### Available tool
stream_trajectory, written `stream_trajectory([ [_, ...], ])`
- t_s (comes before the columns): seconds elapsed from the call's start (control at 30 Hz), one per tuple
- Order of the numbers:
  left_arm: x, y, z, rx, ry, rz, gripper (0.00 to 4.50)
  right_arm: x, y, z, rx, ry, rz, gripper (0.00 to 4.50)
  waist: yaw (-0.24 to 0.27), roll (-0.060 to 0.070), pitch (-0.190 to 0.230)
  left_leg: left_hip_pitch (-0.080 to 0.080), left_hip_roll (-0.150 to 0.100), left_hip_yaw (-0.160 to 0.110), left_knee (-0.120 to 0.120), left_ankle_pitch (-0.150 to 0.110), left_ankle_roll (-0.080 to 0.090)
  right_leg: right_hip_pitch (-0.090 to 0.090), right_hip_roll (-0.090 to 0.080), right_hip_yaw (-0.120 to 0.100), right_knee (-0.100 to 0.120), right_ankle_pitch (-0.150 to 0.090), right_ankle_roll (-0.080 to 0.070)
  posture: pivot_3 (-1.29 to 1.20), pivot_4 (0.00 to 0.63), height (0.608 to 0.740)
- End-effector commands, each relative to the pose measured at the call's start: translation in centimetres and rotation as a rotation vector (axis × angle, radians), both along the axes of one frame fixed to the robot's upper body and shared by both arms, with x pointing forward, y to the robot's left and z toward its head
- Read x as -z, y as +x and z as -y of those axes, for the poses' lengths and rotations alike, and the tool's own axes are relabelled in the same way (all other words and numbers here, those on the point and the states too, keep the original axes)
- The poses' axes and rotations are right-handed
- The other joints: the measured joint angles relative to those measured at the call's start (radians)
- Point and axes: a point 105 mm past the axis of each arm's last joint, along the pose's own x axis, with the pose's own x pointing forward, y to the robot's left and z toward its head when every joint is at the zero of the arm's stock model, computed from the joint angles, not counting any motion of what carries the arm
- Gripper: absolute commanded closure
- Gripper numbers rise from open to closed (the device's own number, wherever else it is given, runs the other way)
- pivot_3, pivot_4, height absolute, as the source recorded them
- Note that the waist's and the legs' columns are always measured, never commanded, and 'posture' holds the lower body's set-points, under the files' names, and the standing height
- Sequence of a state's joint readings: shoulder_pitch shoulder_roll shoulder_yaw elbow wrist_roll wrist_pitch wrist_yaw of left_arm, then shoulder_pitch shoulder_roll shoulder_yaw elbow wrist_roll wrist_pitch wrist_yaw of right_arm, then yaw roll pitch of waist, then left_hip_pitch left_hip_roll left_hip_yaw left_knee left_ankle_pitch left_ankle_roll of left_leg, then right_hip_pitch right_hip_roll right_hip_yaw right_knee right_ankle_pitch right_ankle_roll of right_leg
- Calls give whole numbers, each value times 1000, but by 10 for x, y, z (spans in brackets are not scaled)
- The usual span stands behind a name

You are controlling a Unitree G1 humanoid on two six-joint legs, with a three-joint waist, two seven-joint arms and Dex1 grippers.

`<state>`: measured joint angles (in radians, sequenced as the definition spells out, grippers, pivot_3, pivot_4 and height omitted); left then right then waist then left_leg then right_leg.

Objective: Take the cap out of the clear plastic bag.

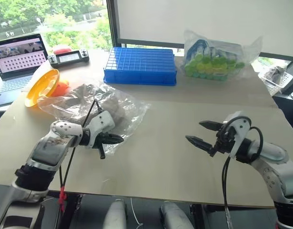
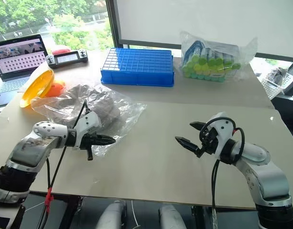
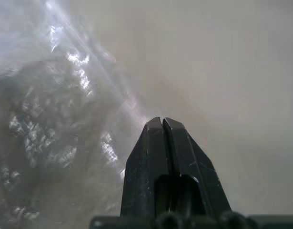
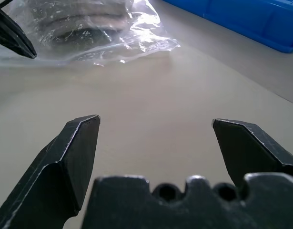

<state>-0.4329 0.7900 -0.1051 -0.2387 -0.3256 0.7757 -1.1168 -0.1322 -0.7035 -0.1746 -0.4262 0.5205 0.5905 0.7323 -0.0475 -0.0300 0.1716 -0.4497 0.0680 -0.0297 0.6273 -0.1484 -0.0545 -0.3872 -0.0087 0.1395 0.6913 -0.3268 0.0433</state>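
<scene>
Crinkly clear plastic bag (image 1: 113, 112) with the cap (image 1: 91, 102) inside lies near the counter's (image 1: 184, 157) left edge, my left pincer (image 1: 115, 140) pressed together at its film, right pincer (image 1: 201, 133) apart, ready to help.

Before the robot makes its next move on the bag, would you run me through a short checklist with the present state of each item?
1. Cap out of the clear plastic bag: not ok, it lies inside the film.
2. Left gripper holds the bag: cannot tell; its fingers are shut at the bag's near edge, but no film shows pinched between them.
3. Right gripper ready to grasp: ok, open and holding nothing.
4. Table between the right gripper and the bag free of obstacles: ok.
5. Bag clear of the blue tray: ok, apart.
6. Bag clear of the yellow plate: cannot tell.
</scene>
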Motion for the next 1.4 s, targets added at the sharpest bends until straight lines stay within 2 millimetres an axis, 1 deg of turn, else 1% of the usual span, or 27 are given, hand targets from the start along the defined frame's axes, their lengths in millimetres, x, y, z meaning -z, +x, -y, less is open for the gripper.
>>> stream_trajectory([
  [0.03, -19, -31, -6, 22, -78, -50, 4454, -12, -1, -1, -4, -5, 70, 0, -6, 0, 0, 0, 0, 0, 0, 0, 0, 0, 0, 0, 0, 0, 0, 0, 150, 713],
  [0.07, -22, -34, -11, 7, -78, -49, 4050, -11, -1, -2, -4, -3, 70, 0, -9, 0, 0, 0, 0, 0, -1, 0, 0, -1, 0, 0, 0, 0, -1, 0, 150, 713],
  [0.1, -24, -36, -15, 0, -74, -49, 3923, -10, 0, -3, -5, -1, 69, 0, -9, 0, 0, 1, 0, 0, -1, 0, 0, 0, 0, 0, 1, 0, -1, 0, 150, 713],
  [0.17, -29, -38, -21, -13, -71, -46, 3425, -7, 0, -5, -9, 7, 67, 0, -8, 0, 0, 3, 0, 0, 0, 0, 0, 1, 0, 0, 3, -1, 0, 0, 150, 713],
  [0.2, -31, -38, -23, -18, -64, -38, 2961, -6, 1, -6, -12, 10, 66, 0, -6, 0, 0, 4, 0, 0, 0, 0, 0, 1, 0, 0, 3, -2, 2, 0, 150, 713],
  [0.27, -34, -37, -26, -17, -31, -11, 2407, -4, 1, -8, -17, 11, 64, 0, 0, 0, 0, 5, 0, 0, 1, 0, 0, 3, 0, 0, 3, -3, 3, 0, 150, 713],
  [0.3, -34, -37, -26, -16, -20, -3, 1994, -4, 2, -9, -18, 10, 65, 0, 2, 0, 0, 5, 0, 0, 1, 0, 0, 3, 0, 0, 3, -3, 4, 0, 150, 713],
  [0.37, -33, -33, -26, -27, 26, 31, 1383, -4, 3, -9, -23, 13, 67, 0, 3, 0, 0, 5, 0, 0, 1, 0, 0, 3, 0, 0, 3, -3, 4, 0, 150, 713],
  [0.4, -31, -32, -26, -31, 58, 50, 966, -4, 4, -10, -25, 14, 68, 0, 3, 0, 0, 5, 0, 0, 1, 0, 0, 2, 0, 0, 3, -3, 3, 0, 150, 713],
  [0.5, -16, -24, -31, -69, 173, 99, 33, -5, 5, -11, -30, 17, 71, 0, 3, 0, 0, 4, 0, 0, 0, 0, 0, 2, 0, 0, 3, -2, 2, 0, 150, 713],
  [0.6, -2, -10, -35, -147, 239, 130, 33, -5, 4, -12, -33, 19, 74, 0, 3, 0, 0, 4, 0, 0, -1, 0, 0, 1, 0, 0, 3, -2, 0, 0, 150, 713],
  [0.77, 9, 5, -37, -217, 341, 205, 33, -4, 2, -12, -27, 22, 76, 0, 3, 0, 0, 4, 0, 0, 0, 0, 0, 1, 0, 0, 3, -2, 1, 0, 150, 713],
  [0.93, 3, 13, -32, -253, 307, 229, 33, -3, 1, -13, -27, 27, 75, 0, 4, 0, 0, 4, 0, 0, 0, 0, 0, 1, 0, 0, 3, -2, 1, 0, 150, 713],
  [1.03, -1, 16, -32, -263, 295, 237, 33, -3, 0, -15, -35, 31, 72, 0, 4, 0, 0, 4, 0, 0, 0, 0, 0, 1, 0, 0, 3, -2, 1, 0, 150, 713],
  [1.17, -2, 18, -30, -263, 271, 228, 33, -1, -3, -23, -74, 39, 59, 0, 2, 0, 0, 4, 0, 0, 0, 0, 0, 1, 0, 0, 3, -2, 1, 0, 150, 713],
  [1.23, -1, 18, -28, -260, 260, 222, 569, -1, -9, -33, -128, 51, 47, 0, 2, 0, 0, 4, 0, 0, 0, 0, 0, 1, 0, 0, 3, -2, 1, 0, 150, 713],
  [1.3, 0, 18, -28, -264, 257, 220, 1091, -1, -13, -39, -163, 54, 39, 0, 2, 0, 0, 4, 0, 0, 0, 0, 0, 1, 0, 0, 3, -2, 1, 0, 150, 713],
  [1.37, 1, 18, -29, -269, 258, 216, 1836, -1, -15, -41, -175, 54, 35, 0, 3, 0, 0, 4, 0, 0, 0, 0, 0, 1, 0, 0, 3, -2, 1, 0, 150, 713],
  [1.4, 2, 18, -29, -270, 259, 215, 2133, -1, -16, -41, -178, 55, 34, 0, 3, 0, 0, 4, 0, 0, 0, 0, 0, 1, 0, 0, 3, -2, 1, 0, 150, 713],
])
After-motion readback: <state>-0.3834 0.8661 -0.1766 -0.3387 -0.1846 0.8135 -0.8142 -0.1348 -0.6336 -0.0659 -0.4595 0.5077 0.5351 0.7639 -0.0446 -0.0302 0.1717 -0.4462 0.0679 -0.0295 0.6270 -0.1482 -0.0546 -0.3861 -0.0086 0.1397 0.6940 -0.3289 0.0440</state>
